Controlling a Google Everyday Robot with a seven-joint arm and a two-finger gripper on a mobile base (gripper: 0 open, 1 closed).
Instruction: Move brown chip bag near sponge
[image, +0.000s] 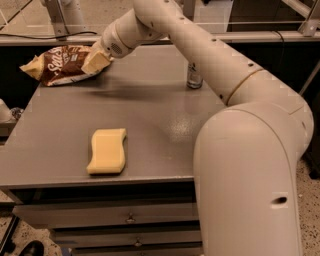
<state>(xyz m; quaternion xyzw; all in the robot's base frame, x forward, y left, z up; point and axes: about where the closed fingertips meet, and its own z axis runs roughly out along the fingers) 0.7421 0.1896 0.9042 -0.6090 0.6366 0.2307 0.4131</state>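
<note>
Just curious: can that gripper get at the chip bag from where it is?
Probably yes. The gripper is right at the chip bag, at its end nearer the can; nothing stands between them, and the sponge lies well aside.

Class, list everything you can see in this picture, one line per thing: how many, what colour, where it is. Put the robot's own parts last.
chip bag: one, dark brown with pale yellow ends, far left corner of the table
sponge: one, pale yellow, near edge of the table, left of the middle, well apart from the chip bag
can: one, silvery, far side of the table, partly hidden behind the arm
table: one, grey, filling the middle of the view
drawers: grey, stacked under the table top
arm: one, cream, reaching from the near right across to the far left
claw: one, pale yellow, at the right end of the chip bag
</note>
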